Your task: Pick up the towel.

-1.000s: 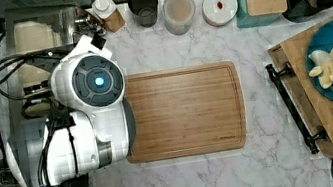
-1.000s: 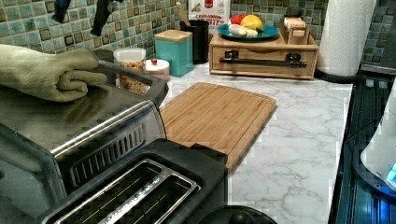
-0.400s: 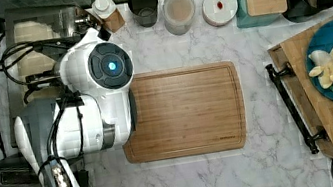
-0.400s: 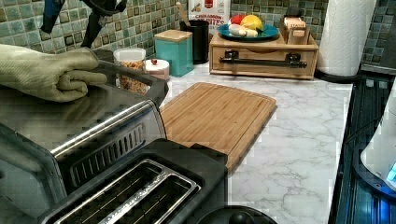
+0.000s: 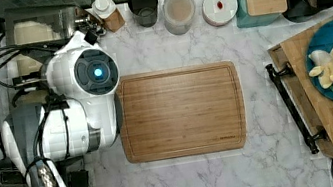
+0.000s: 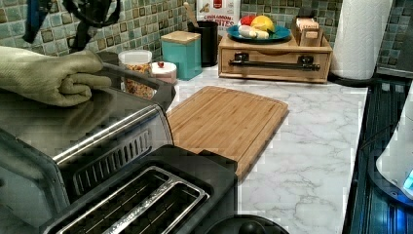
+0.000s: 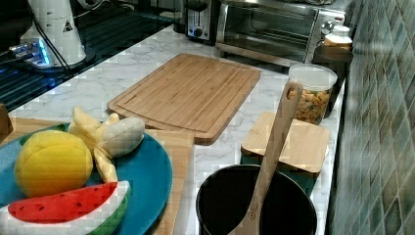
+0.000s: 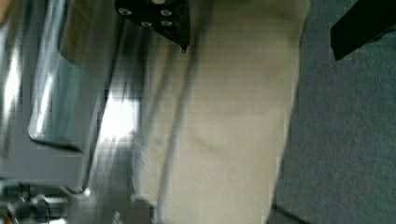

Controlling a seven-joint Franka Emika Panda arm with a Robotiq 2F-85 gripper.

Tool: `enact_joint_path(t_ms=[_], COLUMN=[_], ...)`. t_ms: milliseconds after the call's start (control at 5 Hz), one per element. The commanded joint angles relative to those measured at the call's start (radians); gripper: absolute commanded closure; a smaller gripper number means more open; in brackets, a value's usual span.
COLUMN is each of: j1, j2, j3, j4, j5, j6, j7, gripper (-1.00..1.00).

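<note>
Tool [image 8: 261, 23] seen spread wide above towel [image 8: 224, 126], fingers [image 8: 156, 16] apart, nothing gripped. Towel [image 6: 46, 78] laid folded on toaster oven [image 6: 73, 141] top, near front edge. Cutting board [image 5: 181, 112] at 3 o'clock of arm, bare. Jar [image 7: 312, 93] filled with cereal.

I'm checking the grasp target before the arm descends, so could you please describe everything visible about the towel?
The towel is a cream, pale-beige soft cloth, folded into a thick bundle with rounded layered edges. It lies flat on the shiny metal top of the toaster oven, resting on that surface. The gripper hovers above it with its dark fingers spread apart, not touching it.
</note>
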Motion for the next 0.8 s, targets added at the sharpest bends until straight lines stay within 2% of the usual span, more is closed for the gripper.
enact_joint_path(t_ms=[200,400,600,800], j1=[0.108,0.146,0.157,0.160], j2=[0.086,0.159,0.222,0.236], j3=[0.006,-0.030,-0.048,-0.068], j4=[0.234,0.335,0.420,0.438], j5=[-0.280,-0.424,-0.507,-0.556], j6=[0.037,-0.026,-0.076,-0.091], j7=[0.182,0.314,0.402,0.461], gripper=[-1.00,-1.00,-1.00,-1.00])
